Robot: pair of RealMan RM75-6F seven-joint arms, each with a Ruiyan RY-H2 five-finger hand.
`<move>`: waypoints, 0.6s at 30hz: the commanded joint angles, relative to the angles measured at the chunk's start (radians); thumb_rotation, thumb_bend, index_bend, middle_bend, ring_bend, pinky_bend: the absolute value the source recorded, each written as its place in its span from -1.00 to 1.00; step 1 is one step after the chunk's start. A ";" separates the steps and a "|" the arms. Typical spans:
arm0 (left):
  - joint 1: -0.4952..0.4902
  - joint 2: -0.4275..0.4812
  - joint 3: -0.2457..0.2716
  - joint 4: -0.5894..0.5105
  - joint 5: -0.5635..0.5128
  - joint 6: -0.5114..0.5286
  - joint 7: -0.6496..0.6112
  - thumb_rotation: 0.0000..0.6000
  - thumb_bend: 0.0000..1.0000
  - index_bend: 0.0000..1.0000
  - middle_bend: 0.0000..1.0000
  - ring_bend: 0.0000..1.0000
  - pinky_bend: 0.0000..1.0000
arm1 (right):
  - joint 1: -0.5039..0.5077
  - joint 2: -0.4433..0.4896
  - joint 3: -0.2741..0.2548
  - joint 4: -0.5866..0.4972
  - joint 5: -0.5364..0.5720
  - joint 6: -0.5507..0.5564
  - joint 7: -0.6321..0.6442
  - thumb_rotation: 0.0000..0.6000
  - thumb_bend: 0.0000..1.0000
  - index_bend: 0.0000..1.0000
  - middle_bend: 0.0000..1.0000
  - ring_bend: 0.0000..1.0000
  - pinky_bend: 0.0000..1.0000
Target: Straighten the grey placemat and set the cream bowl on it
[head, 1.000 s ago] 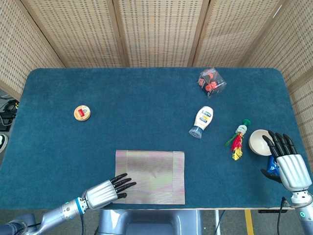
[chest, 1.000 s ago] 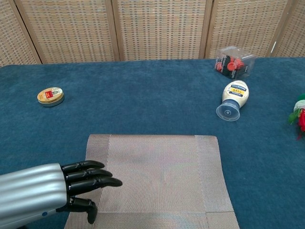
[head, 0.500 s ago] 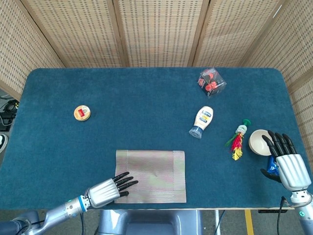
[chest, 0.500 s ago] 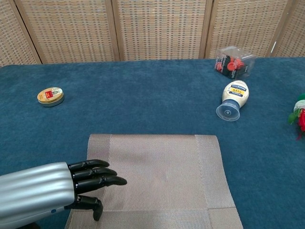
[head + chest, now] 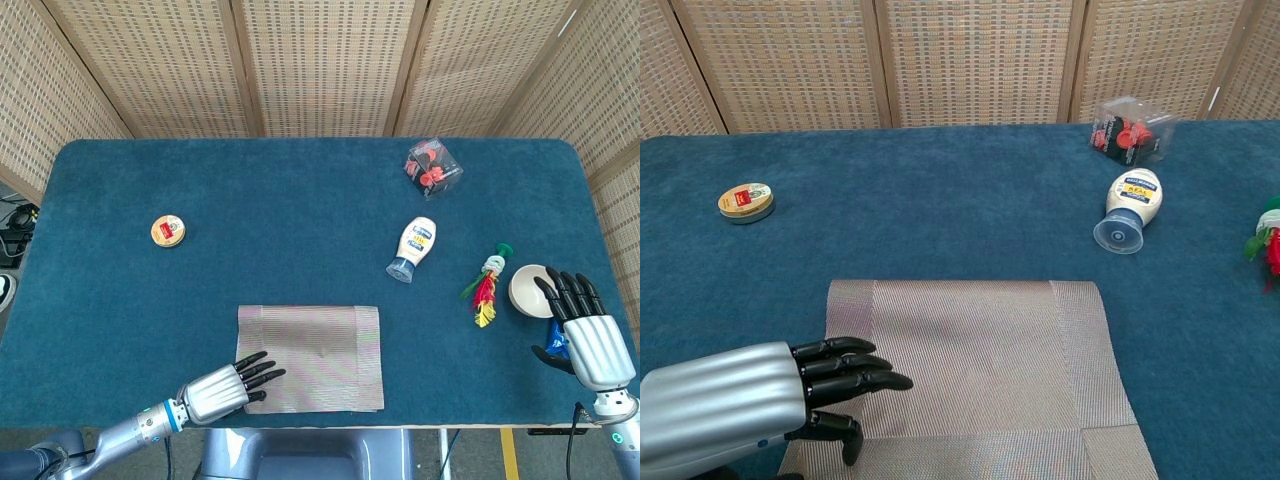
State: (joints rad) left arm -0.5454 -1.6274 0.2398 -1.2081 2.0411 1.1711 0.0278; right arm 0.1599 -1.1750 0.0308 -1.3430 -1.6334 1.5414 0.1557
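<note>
Nearest the robot, the left robot hand lies flat with its fingers stretched out over the near left corner of the grey placemat, pressing on it rather than gripping anything. The placemat lies spread flat on the table, its edges roughly parallel to the table's front edge, so the straightening looks close to done, if not finished.

To the right of the placemat, well apart from it, the cream bowl sits untouched on the table. The right robot hand is just beside it with fingers extended and apart, holding nothing. In my judgement the bowl half is not yet started: it has to be grasped, carried across and set on the placemat.
</note>
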 commanded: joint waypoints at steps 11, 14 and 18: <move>-0.001 -0.020 0.015 0.016 -0.029 -0.008 0.005 1.00 -0.13 -0.04 -1.00 -1.00 -1.00 | -0.003 0.004 0.001 -0.004 -0.005 0.007 0.008 1.00 -1.00 -1.00 -1.00 -1.00 -1.00; -0.003 -0.027 0.016 0.025 -0.038 -0.008 0.003 1.00 -0.11 0.02 -1.00 -1.00 -1.00 | -0.003 0.005 0.001 -0.005 -0.007 0.009 0.009 1.00 -1.00 -1.00 -1.00 -1.00 -1.00; -0.005 -0.036 0.016 0.033 -0.047 -0.011 -0.002 1.00 -0.08 0.11 -1.00 -1.00 -1.00 | -0.004 0.006 0.001 -0.005 -0.008 0.011 0.013 1.00 -1.00 -1.00 -1.00 -1.00 -1.00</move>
State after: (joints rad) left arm -0.5494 -1.6621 0.2557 -1.1765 1.9953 1.1604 0.0269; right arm 0.1557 -1.1691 0.0319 -1.3482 -1.6412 1.5521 0.1690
